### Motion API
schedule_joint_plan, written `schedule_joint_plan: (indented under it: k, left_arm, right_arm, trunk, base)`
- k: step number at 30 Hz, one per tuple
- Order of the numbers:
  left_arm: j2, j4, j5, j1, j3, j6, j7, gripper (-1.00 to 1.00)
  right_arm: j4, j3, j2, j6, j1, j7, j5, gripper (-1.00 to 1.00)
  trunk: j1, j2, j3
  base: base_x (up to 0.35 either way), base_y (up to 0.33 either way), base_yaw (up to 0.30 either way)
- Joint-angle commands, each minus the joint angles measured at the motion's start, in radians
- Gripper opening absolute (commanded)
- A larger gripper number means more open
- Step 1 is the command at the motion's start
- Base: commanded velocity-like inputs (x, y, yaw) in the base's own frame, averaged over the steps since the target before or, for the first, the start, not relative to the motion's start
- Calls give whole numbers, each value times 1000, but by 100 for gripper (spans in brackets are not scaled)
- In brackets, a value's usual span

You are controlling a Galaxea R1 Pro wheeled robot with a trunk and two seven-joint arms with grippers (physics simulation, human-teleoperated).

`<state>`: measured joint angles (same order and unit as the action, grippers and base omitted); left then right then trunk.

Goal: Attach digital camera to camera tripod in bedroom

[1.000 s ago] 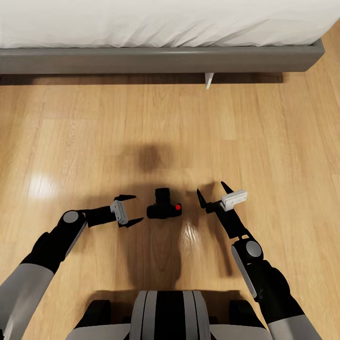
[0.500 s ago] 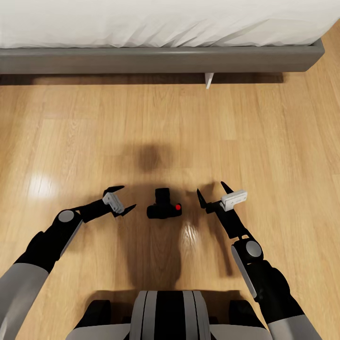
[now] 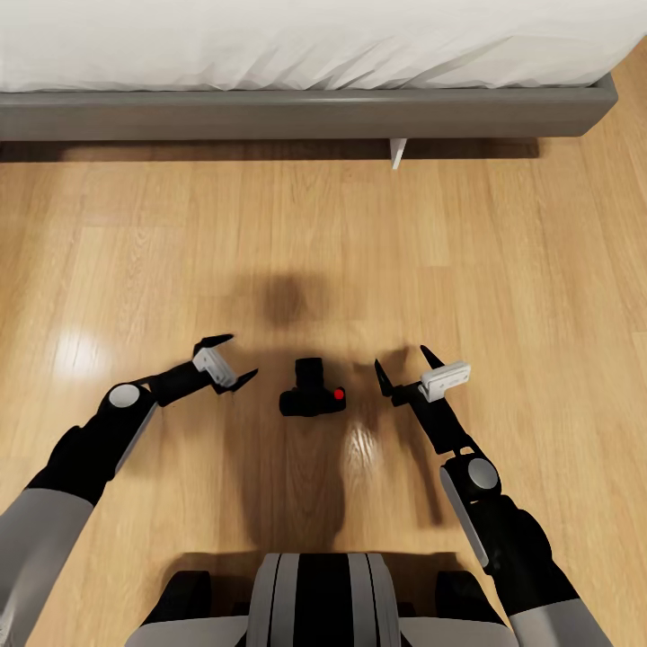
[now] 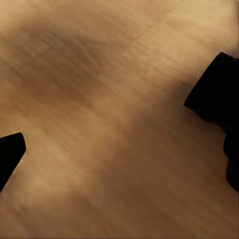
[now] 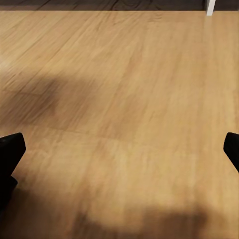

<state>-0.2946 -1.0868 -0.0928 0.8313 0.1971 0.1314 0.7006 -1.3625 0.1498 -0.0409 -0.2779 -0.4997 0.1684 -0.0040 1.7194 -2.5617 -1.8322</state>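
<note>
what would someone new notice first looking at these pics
The small black digital camera with its bright red button, lying on the light wood floor straight ahead of the robot. The open left gripper and open right gripper flank it on either side, neither touching it. Across the far edge runs the grey-framed bed with white bedding.

No legible text, label, brand or number on anything in view.

I held both arms out low in front, left gripper [image 3: 227, 357] and right gripper [image 3: 404, 361] spread wide apart.
</note>
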Motion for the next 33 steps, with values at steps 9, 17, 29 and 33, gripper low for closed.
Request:
schedule_joint_plan:
  k: [9,17,29,33]
  left_arm:
    - [-3,-13,-10,30,5,-44,-55,100]
    - [-10,-74,-10,36,64,-56,-54,100]
    - [-35,-103,-10,37,206,-67,-38,100]
    - [-37,-96,-10,37,220,-81,-37,100]
  right_arm:
    - [0,1,-1,-3,0,2,-1,100]
    - [1,1,-1,-3,0,2,-1,100]
    - [12,1,-1,-3,0,2,-1,100]
    - [13,1,-1,-3,0,2,-1,100]
  trunk:
    - [0,0,0]
    - [0,0,0]
    - [0,0,0]
    - [0,0,0]
  base:
    - [0,0,0]
    - [0,0,0]
    - [0,0,0]
    - [0,0,0]
